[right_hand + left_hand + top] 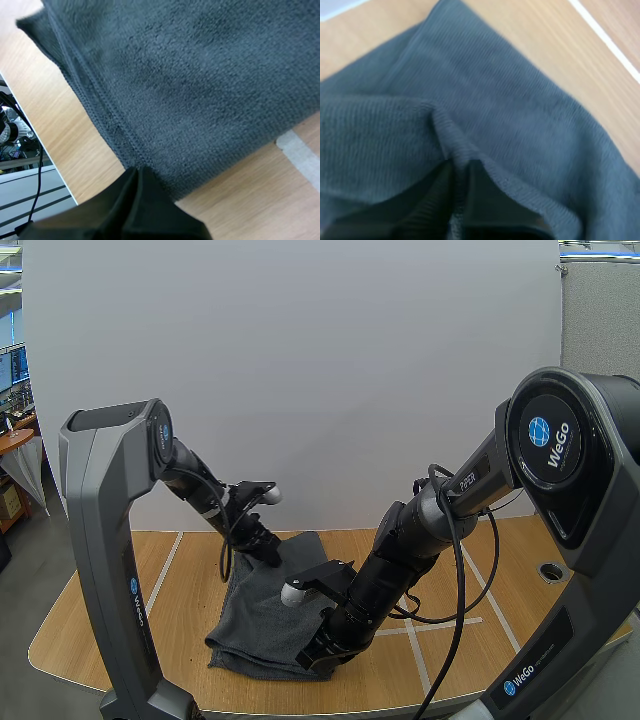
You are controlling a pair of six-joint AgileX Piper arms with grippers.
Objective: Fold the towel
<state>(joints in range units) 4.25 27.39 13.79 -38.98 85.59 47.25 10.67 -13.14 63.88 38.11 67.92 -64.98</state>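
Observation:
A dark grey towel (pixel 268 612) lies rumpled and partly doubled over on the wooden table (pixel 120 625). My left gripper (pixel 270 554) is at the towel's far edge. In the left wrist view its fingers (pixel 487 197) pinch a raised fold of the towel's hem (pixel 520 115), so the left gripper (pixel 460 175) is closing on the cloth. My right gripper (pixel 318 656) is down at the towel's near right corner. Seen from the right wrist, that gripper (pixel 136 171) has its fingers pressed together on the stitched edge of the towel (pixel 200 75).
White tape lines (pixel 432 625) cross the table right of the towel. A round cable hole (pixel 551 571) sits near the right edge. The table's front edge runs just below the towel. Bare wood shows to the left and right of the towel.

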